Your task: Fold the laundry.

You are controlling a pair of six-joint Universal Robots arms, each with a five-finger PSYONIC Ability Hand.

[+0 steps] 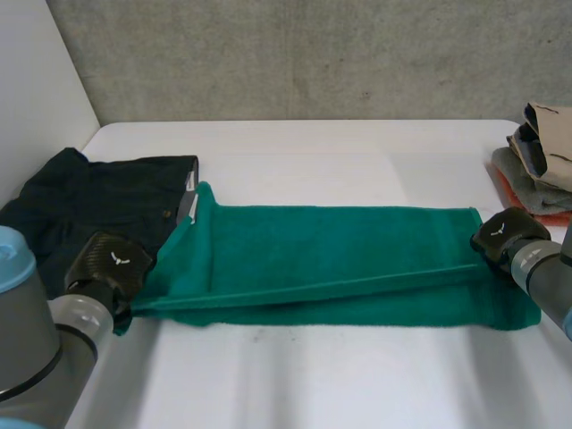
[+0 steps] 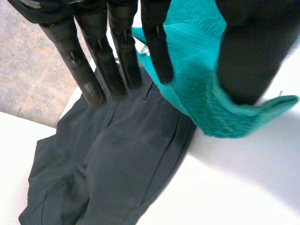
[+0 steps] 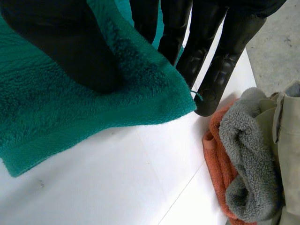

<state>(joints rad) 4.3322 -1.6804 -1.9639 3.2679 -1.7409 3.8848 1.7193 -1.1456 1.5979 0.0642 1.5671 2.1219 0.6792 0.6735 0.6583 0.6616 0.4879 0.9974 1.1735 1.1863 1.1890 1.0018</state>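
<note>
My left hand [image 2: 243, 51] holds a corner of the towel [image 2: 201, 93], nipped between the thumb and one straight finger. Its other fingers [image 2: 89, 70] hang straight above the dark trousers [image 2: 117, 164]. My right hand [image 3: 61, 42] has the corner at the other end, thumb pressed on top of the pile and fingers straight underneath and past the hem. Between the two hands the held edge runs as a taut line, raised a little above the rest of the towel, which lies flat and long across the middle of the table [image 1: 313, 375]. The towel's left end touches the trousers, and its right end stops near a pile [image 3: 248, 159] of orange, grey and beige cloth. I judge the towel to be thick terry: soft, limp, fairly light, and rough enough that a pinch should not slip. With no stiffness of its own it will sag in the middle if I let the hands drift together, so I would hold it at the corners as now and stay stretched while I carry the edge over. Its nap could catch on the trousers and drag them, so I would lift the left corner clear of them before I move it.
</note>
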